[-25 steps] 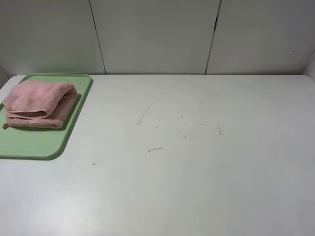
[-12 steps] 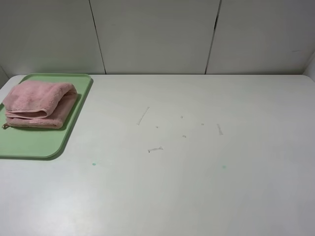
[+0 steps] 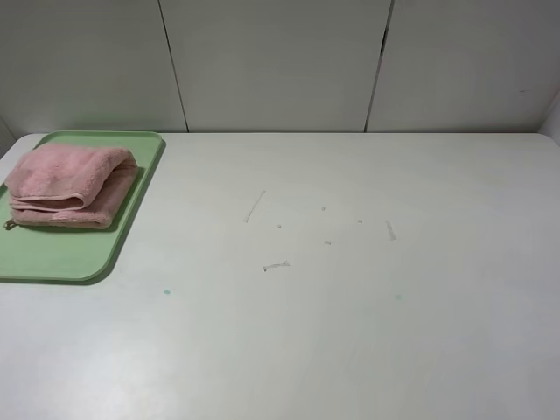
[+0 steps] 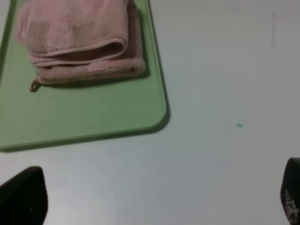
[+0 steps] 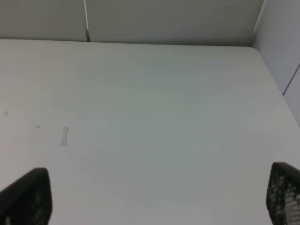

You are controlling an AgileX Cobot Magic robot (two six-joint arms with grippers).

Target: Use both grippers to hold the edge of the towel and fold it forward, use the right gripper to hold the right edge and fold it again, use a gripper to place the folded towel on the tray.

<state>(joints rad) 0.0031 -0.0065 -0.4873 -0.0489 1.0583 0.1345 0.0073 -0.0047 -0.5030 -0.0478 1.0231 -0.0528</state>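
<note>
Pink towel (image 3: 70,185) folded, lying on pale green tray (image 3: 52,258) at 10 o'clock of white surface (image 3: 350,306); long axis across tray, folds facing near. Left wrist and head views show small loop (image 4: 33,86) at corner. Left fingers (image 4: 23,199) spread wide, empty. Right fingers (image 5: 28,197) wide apart, empty, over bare surface.
</note>
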